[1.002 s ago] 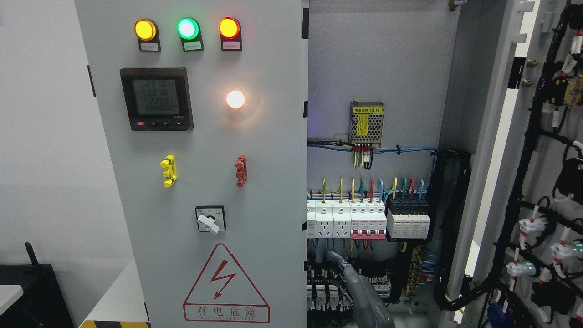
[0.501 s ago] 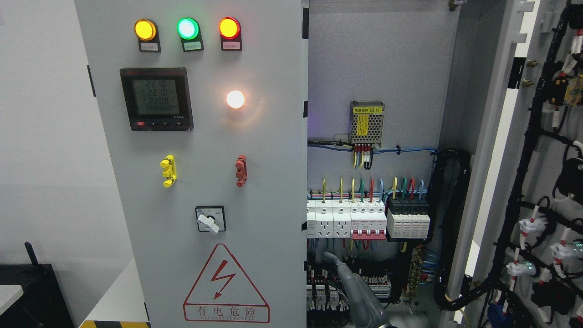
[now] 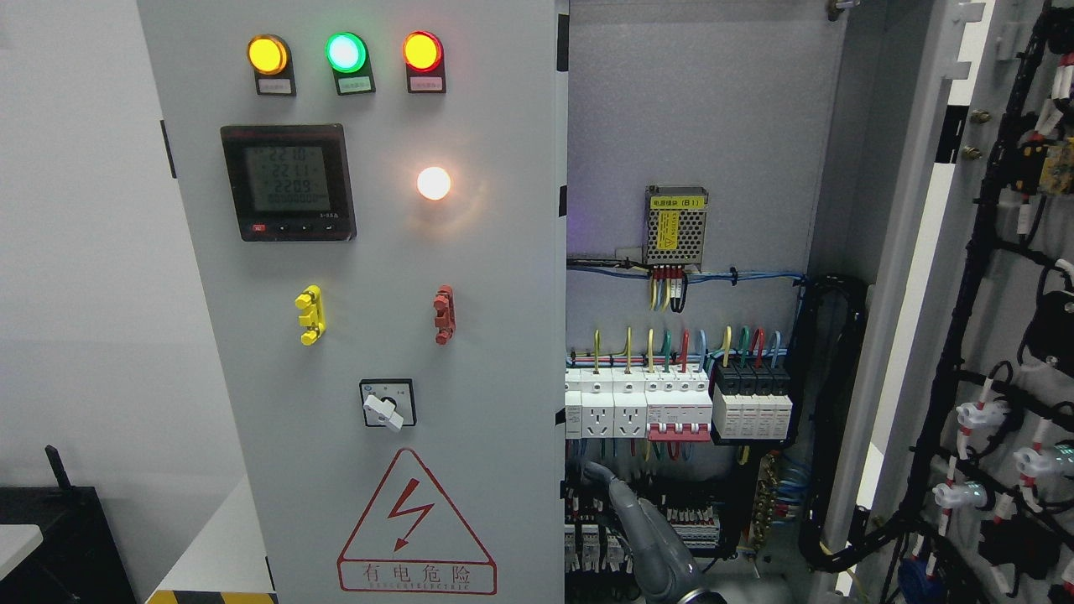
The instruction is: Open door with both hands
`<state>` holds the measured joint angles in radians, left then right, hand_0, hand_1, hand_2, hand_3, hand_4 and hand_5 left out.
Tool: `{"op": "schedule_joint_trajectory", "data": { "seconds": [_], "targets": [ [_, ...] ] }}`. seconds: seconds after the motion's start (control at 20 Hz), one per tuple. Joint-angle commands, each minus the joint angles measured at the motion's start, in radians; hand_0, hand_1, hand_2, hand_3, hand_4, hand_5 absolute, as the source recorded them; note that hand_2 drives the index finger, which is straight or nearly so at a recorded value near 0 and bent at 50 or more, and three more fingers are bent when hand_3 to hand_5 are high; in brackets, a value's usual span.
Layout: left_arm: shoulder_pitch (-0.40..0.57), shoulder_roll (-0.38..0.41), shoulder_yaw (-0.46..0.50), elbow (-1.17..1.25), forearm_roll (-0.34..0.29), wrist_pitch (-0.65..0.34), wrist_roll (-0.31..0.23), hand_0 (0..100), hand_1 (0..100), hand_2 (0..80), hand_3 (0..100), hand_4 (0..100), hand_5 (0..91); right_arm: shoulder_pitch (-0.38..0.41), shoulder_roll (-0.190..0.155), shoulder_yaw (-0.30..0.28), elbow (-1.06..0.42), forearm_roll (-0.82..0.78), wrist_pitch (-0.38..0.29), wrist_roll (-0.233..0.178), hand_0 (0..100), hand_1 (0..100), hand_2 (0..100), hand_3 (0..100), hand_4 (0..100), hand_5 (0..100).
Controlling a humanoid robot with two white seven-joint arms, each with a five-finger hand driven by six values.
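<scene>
Robot hand (image 3: 646, 537) beside left door (image 3: 377, 335)

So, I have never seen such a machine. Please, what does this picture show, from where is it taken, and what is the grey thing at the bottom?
The camera sits on the head of a humanoid robot, so you see what the robot faces: a grey electrical cabinet. Its left door is closed and carries three lit lamps, a digital meter and a red warning triangle. The right door is swung open, with wiring on its inner side. Inside you see a row of breakers with coloured wires. The grey thing is the right robot hand, rising from the bottom edge in front of the lower breakers. It holds nothing that I can see. The other hand is out of view.
</scene>
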<state>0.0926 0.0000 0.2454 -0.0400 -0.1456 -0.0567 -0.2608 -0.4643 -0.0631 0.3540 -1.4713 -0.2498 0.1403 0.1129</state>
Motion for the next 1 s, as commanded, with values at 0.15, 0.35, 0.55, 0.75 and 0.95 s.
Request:
{"op": "schedule_joint_trajectory", "data": {
  "seconds": [0.15, 0.35, 0.55, 0.75, 0.95],
  "targets": [
    [-0.001, -0.021, 0.0, 0.0, 0.0, 0.0, 0.0, 0, 0, 0.0, 0, 3, 0.0, -0.028, 0.014, 0.036, 0.048, 0.0, -0.001, 0.002, 11, 0, 0, 0, 0, 0],
    [0.001, -0.021, 0.0, 0.0, 0.0, 0.0, 0.0, 0, 0, 0.0, 0, 3, 0.0, -0.03, 0.016, 0.037, 0.051, 0.0, -0.001, 0.002, 11, 0, 0, 0, 0, 0],
    [-0.001, -0.021, 0.0, 0.0, 0.0, 0.0, 0.0, 0, 0, 0.0, 0, 3, 0.0, -0.046, 0.017, 0.037, 0.051, 0.0, -0.001, 0.002, 11, 0, 0, 0, 0, 0],
    [0.001, -0.021, 0.0, 0.0, 0.0, 0.0, 0.0, 0, 0, 0.0, 0, 3, 0.0, -0.054, 0.02, 0.037, 0.051, -0.002, -0.001, 0.002, 11, 0, 0, 0, 0, 0],
    [-0.001, -0.021, 0.0, 0.0, 0.0, 0.0, 0.0, 0, 0, 0.0, 0, 3, 0.0, -0.056, 0.02, 0.043, 0.051, -0.04, -0.001, 0.002, 11, 0, 0, 0, 0, 0]
  ]
}}
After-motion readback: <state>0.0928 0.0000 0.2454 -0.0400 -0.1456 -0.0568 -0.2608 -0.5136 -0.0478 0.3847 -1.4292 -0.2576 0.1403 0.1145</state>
